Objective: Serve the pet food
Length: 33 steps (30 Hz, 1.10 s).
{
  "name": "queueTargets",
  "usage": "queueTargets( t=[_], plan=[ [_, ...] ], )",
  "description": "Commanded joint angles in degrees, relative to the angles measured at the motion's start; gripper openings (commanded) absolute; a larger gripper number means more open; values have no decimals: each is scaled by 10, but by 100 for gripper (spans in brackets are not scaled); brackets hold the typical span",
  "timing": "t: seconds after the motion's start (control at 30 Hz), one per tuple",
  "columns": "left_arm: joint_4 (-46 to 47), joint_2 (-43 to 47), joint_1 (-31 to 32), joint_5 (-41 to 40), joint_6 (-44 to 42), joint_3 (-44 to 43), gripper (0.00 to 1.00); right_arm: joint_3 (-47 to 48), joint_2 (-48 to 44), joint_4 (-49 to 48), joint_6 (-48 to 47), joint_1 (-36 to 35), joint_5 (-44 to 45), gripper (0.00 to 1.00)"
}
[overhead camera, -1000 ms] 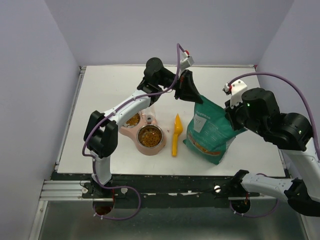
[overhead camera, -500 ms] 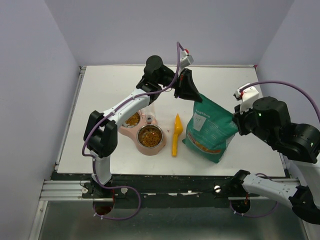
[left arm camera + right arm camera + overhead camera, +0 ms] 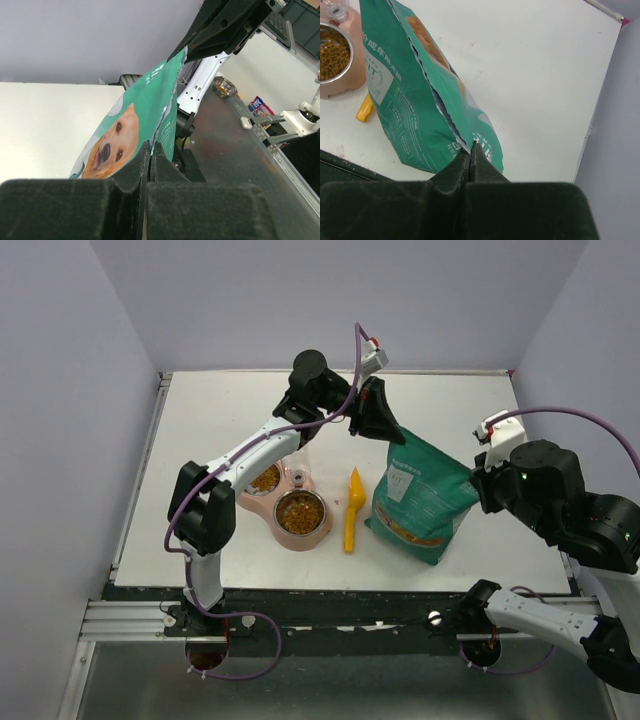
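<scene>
Both hands grip the bag (image 3: pixel 420 502) by its top corners: left hand (image 3: pixel 388 430) clamped far, right hand (image 3: pixel 476 485) clamped near (mouth stretched between them). Pet food (image 3: pixel 299 513) sits in the bowl (image 3: pixel 323 508), left of the bag and nearer the left arm.

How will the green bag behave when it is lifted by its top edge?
Probably floppy: the bag looks thin and creased, though its mouth is pulled taut. Likely bottom-heavy, as its base bulges wide. It may sag between both pinched corners.
</scene>
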State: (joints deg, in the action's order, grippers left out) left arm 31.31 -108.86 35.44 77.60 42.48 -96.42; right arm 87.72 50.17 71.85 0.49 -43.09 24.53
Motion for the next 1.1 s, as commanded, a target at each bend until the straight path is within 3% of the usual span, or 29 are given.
queueTargets(
  t=[0.0, 0.07, 0.1, 0.13, 0.27, 0.53, 0.57, 0.6, 0.63, 0.8, 0.93, 1.07],
  plan=[
    [30, 16, -27, -24, 2, -25, 0, -5, -26, 97, -15, 4, 64, 0],
    [28, 17, -27, -23, 4, -22, 0, -5, -37, 97, -12, 4, 68, 0],
    [28, 18, -27, -23, 3, -20, 0, -6, -40, 97, -8, 4, 84, 28],
    [28, 19, -27, -24, 3, -18, 0, -8, -44, 96, -7, 5, 95, 37],
    [25, 19, -27, -25, 4, -18, 0, -20, -62, 97, -22, 3, 102, 2],
    [19, 25, -27, -28, 1, -11, 0, -10, -54, 95, -12, 5, 69, 0],
    [16, 28, -27, -34, -2, -8, 0, -9, -54, 95, -6, 6, 80, 16],
    [-2, 31, -27, -40, -13, -5, 0, -8, -57, 95, -7, 5, 92, 41],
    [-27, 36, -26, -48, -36, -3, 0, -1, -62, 95, -7, 4, 97, 48],
    [-121, 53, -25, -62, -107, -8, 28, 29, -44, 95, -8, 4, 40, 52],
    [-122, 59, -22, -62, -113, -1, 34, 13, -27, 80, -17, 4, -2, 64],
    [-121, 61, -19, -61, -109, 0, 41, 18, -17, 49, -23, 5, -16, 69]
  ],
)
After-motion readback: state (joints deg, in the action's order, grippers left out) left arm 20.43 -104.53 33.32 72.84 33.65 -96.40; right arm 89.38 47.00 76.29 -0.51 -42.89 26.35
